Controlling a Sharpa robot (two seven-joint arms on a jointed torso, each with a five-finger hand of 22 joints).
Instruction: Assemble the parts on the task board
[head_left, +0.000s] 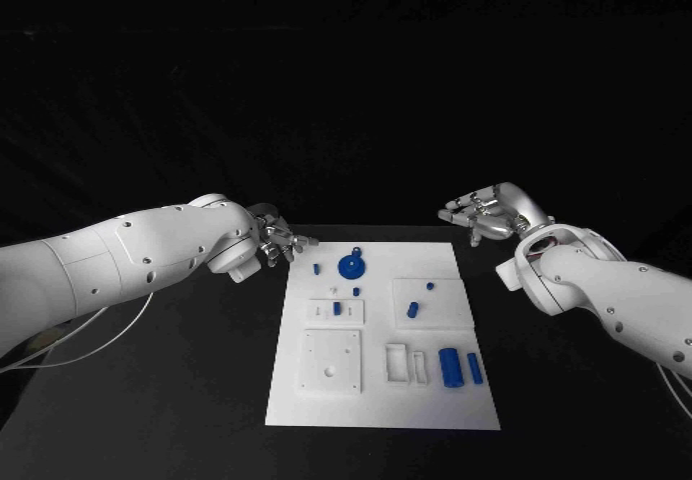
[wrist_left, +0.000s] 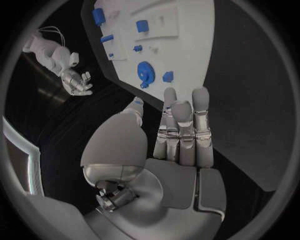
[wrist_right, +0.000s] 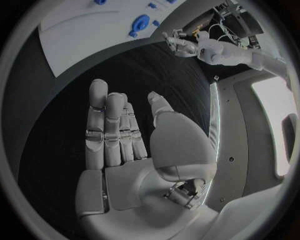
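The white task board (head_left: 433, 400) lies lengthwise in the middle of the black table. Small blue parts lie on it: a round disc (head_left: 351, 266) near its far end, a small piece (head_left: 317, 268) left of the disc, and two upright bars (head_left: 450, 367) near the front right. My left hand (head_left: 271, 240) hovers just off the board's far left corner, fingers partly curled and close together, holding nothing (wrist_left: 181, 132). My right hand (head_left: 483, 216) hangs beyond the far right corner, palm flat and empty (wrist_right: 125, 135). The disc (wrist_left: 145, 73) and board (wrist_left: 187, 40) lie ahead of the left hand.
Raised white blocks stand on the board: a square plate (head_left: 332, 363) at the front left and slotted holders (head_left: 405, 363) beside it. Black table surface (head_left: 173, 400) runs on both sides of the board. A cable (head_left: 87, 345) trails under the left arm.
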